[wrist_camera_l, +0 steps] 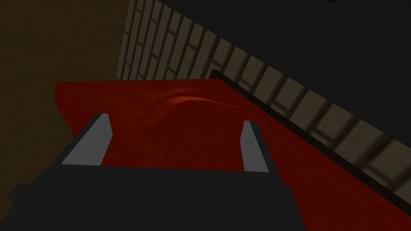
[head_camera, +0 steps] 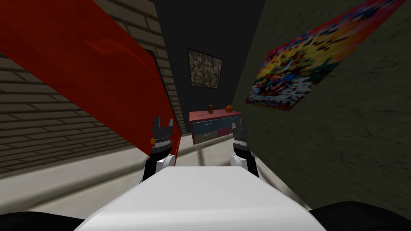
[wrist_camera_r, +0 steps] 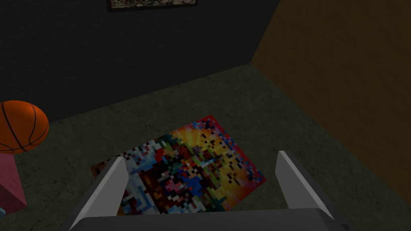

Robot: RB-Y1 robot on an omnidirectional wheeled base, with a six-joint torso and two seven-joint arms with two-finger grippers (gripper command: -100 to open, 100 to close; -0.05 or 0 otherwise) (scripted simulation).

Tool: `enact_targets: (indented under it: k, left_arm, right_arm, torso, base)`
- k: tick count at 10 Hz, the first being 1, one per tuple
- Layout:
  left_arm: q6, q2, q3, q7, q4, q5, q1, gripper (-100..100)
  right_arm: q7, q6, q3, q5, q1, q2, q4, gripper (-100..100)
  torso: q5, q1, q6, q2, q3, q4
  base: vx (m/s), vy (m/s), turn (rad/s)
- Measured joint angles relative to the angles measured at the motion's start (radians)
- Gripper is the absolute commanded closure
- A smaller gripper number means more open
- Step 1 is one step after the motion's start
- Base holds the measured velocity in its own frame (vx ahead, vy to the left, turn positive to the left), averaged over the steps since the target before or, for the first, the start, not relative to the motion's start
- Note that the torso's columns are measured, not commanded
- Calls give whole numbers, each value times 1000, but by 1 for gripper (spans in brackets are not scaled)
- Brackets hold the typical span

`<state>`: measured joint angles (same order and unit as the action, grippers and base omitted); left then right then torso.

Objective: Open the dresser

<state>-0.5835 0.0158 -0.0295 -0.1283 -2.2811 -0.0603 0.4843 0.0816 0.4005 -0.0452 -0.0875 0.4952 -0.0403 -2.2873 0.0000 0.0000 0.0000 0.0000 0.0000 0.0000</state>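
The dresser [head_camera: 216,126] stands far ahead against the dark back wall, with a red top and blue and grey drawer fronts, all shut. An orange basketball [head_camera: 229,108] and a small brown object [head_camera: 210,108] sit on it. My left gripper [head_camera: 162,125] is held out in front of my chest, open, well short of the dresser. In the left wrist view it [wrist_camera_l: 176,140] faces a red panel [wrist_camera_l: 192,120] with nothing between the fingers. My right gripper [head_camera: 239,129] is also raised and open [wrist_camera_r: 200,180]; beyond it show the basketball [wrist_camera_r: 20,126] and a corner of the dresser [wrist_camera_r: 10,184].
A large red panel [head_camera: 100,80] juts in from the brick wall [head_camera: 40,120] close to my left arm. On my right runs a dark green wall with a colourful pixelled picture [head_camera: 317,56]. A pale floor strip [head_camera: 200,150] leads between them to the dresser.
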Motion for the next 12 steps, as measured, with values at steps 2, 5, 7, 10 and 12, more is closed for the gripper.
enact_targets:
  k: [2, 5, 7, 10, 12]
  left_arm:
    - [0, 0, 0, 0, 0, 0, 0, 0]
    - [0, 0, 0, 0, 0, 0, 0, 0]
    - [0, 0, 0, 0, 0, 0, 0, 0]
    - [0, 0, 0, 0, 0, 0, 0, 0]
    - [0, 0, 0, 0, 0, 0, 0, 0]
  right_arm:
    - [0, 0, 0, 0, 0, 0, 0, 0]
    - [0, 0, 0, 0, 0, 0, 0, 0]
    - [0, 0, 0, 0, 0, 0, 0, 0]
    - [0, 0, 0, 0, 0, 0, 0, -100]
    - [-26, 5, -1, -9, -4, 49, 12, -100]
  torso:
    - [0, 0, 0, 104, -209, 105]
    - [0, 0, 0, 322, -644, 322]
    - [0, 0, 0, 470, -939, 470]
    - [0, 0, 0, 691, -1382, 691]
    - [0, -1, 0, 733, -1471, 734]
  base:
    - [0, 0, 0]
    - [0, 0, 0]
    - [0, 0, 0]
    - [5, -1, 15]
    - [32, -17, 80]
